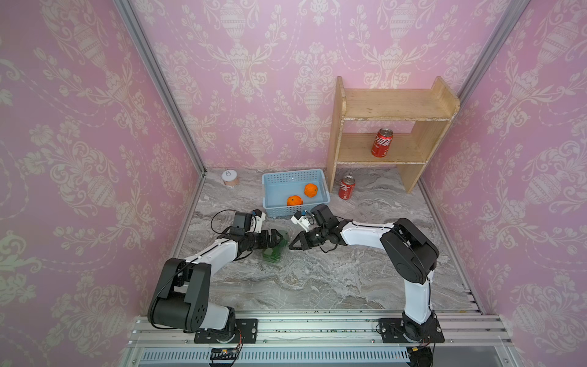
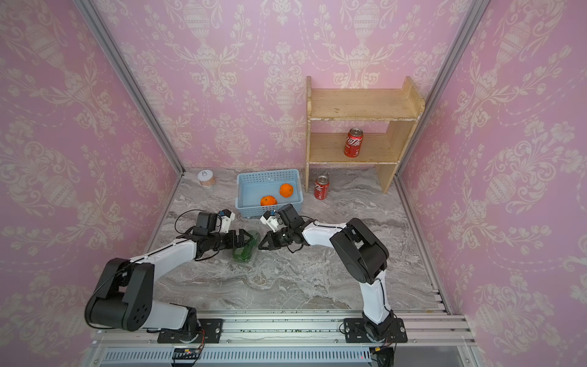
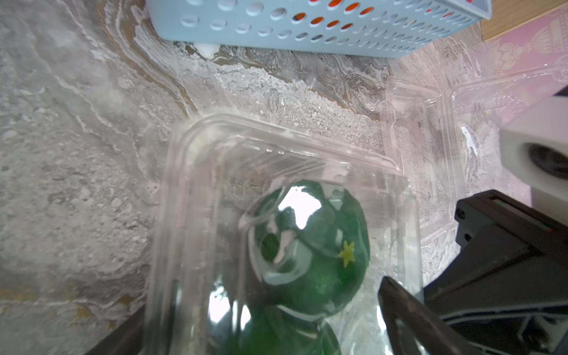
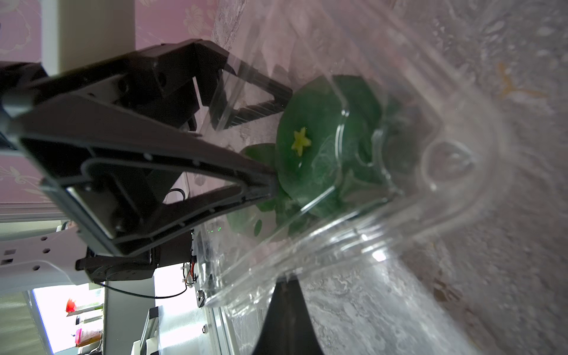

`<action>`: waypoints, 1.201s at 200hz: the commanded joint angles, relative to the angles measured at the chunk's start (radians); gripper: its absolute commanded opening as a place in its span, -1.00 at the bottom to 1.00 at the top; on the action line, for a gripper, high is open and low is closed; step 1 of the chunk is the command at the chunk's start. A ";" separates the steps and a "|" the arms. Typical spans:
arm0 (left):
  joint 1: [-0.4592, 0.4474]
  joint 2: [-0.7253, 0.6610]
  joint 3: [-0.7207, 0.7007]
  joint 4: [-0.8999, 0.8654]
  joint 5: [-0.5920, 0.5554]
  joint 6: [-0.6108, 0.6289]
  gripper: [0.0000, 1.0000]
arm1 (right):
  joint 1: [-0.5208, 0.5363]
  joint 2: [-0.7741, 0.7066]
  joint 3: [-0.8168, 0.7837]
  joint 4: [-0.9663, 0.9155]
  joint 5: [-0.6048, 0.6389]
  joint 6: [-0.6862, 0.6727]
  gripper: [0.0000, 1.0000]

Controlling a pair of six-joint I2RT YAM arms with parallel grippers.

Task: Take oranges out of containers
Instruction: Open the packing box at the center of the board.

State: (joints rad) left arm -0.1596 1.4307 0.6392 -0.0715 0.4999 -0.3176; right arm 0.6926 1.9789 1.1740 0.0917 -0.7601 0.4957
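Two bright oranges (image 1: 294, 201) already sit in the blue basket (image 1: 293, 176). The step in hand is opening the clamshell (image 3: 190, 184) mid-table, with both green oranges (image 3: 310, 255) inside. Left gripper (image 1: 279, 239) straddles the box and is wide open, right gripper (image 1: 291, 246) is pinched together on its lid lip — next: peel the lid up slowly while left pins the base, since thin plastic may slip.
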 commanded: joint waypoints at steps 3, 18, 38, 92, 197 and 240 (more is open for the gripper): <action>-0.017 0.023 0.006 -0.034 0.025 -0.009 0.98 | 0.010 -0.039 0.039 0.009 -0.001 -0.003 -1.00; -0.017 0.025 0.008 -0.031 0.026 -0.011 0.98 | 0.010 -0.037 0.044 0.008 0.001 -0.005 -1.00; -0.020 0.028 0.010 -0.028 0.028 -0.011 0.98 | 0.010 -0.026 0.049 0.014 0.001 -0.001 -1.00; -0.022 0.035 0.012 -0.004 0.045 -0.024 0.98 | 0.010 0.017 0.059 0.039 0.006 0.026 -1.00; -0.022 0.053 0.020 0.043 0.087 -0.051 0.98 | 0.010 0.054 0.073 0.022 0.038 0.024 -1.00; -0.022 0.055 0.017 0.058 0.095 -0.061 0.98 | 0.005 0.055 0.075 0.101 0.001 0.069 -1.00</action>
State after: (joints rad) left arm -0.1612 1.4681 0.6464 0.0013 0.5171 -0.3531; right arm 0.6945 2.0117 1.2167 0.0944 -0.7601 0.5224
